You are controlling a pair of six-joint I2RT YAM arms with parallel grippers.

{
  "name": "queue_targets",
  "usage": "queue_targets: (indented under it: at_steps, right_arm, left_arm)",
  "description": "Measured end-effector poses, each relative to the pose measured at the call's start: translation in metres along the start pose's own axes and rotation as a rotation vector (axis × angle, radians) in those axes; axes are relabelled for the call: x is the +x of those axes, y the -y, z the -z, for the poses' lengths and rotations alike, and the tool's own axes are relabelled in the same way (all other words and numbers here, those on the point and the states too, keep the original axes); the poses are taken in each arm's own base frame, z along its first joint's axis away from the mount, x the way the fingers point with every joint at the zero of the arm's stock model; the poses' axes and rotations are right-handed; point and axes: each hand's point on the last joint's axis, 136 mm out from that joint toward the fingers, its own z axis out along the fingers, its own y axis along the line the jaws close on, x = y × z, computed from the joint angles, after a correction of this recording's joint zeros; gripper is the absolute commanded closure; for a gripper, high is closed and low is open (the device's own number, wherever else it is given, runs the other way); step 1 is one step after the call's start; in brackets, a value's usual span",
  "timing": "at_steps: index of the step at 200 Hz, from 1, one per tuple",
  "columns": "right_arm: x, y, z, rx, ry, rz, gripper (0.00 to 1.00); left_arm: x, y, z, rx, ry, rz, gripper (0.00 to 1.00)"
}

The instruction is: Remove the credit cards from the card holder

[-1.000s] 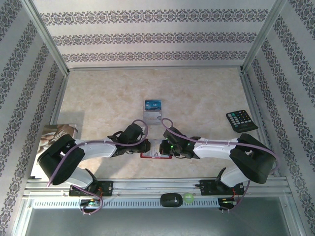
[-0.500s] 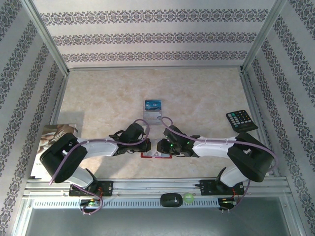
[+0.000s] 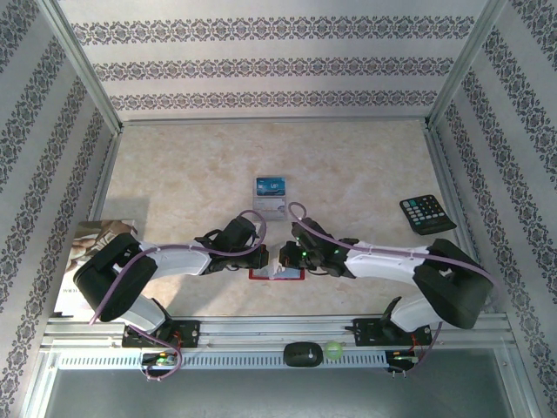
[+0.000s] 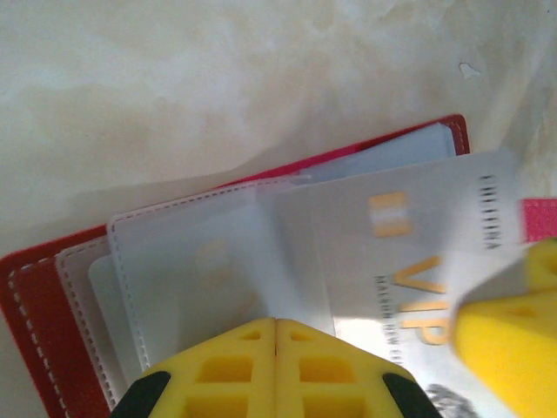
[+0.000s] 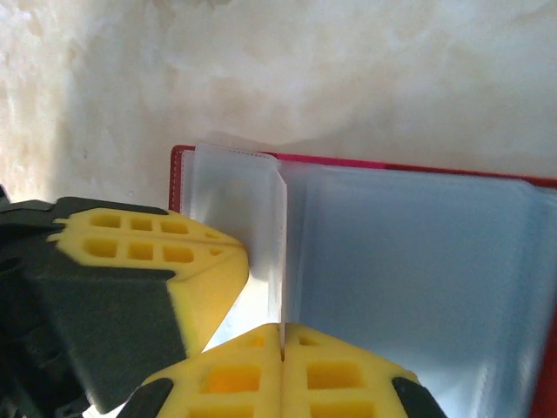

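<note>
Two credit cards (image 3: pixel 271 186) already sit mid-desk (image 3: pixel 365 165), but the red card holder (image 4: pixel 39 287) by the near edge has a silver VIP card (image 4: pixel 409 235) half out, with my left pincer (image 4: pixel 276 348) clenched on the sleeves (image 4: pixel 191 261) and my right pincer (image 5: pixel 281 348) pinching that card, I think.

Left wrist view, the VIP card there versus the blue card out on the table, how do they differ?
The VIP card is pale silver with gold lettering; the blue card is blue with pale marks. The VIP card lies partly among the clear sleeves of the red card holder; the blue card lies out on the table, beyond it. Both are flat rectangular cards.
</note>
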Motion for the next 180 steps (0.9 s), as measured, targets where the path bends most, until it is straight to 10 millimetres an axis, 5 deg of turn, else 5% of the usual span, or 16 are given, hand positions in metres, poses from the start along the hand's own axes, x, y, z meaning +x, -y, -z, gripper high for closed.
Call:
queue_targets:
  at_steps: [28,59,123,128,131,180]
  right_arm:
    - [-0.009,0.013,0.017,0.025,0.041,0.007,1.0]
    - [-0.02,0.016,0.039,0.041,0.067,0.091,1.0]
    - [-0.099,-0.047,0.091,0.028,0.225,0.487,1.0]
    - [-0.106,-0.051,0.092,0.034,0.236,0.518,1.0]
    - [-0.11,-0.053,0.092,0.038,0.238,0.546,1.0]
    - [-0.146,-0.069,0.055,0.116,0.124,0.872,1.0]
  left_arm:
    - [0.0,0.0,0.0,0.001,0.0,-0.003,0.93]
    - [-0.004,0.002,0.003,0.005,0.007,-0.012,0.74]
    - [-0.046,0.022,0.074,0.052,0.213,-0.02,0.31]
    - [-0.049,0.022,0.079,0.054,0.228,-0.017,0.05]
    - [-0.05,0.022,0.083,0.053,0.238,-0.019,0.0]
    - [-0.042,0.0,0.115,0.0,0.299,0.029,0.0]
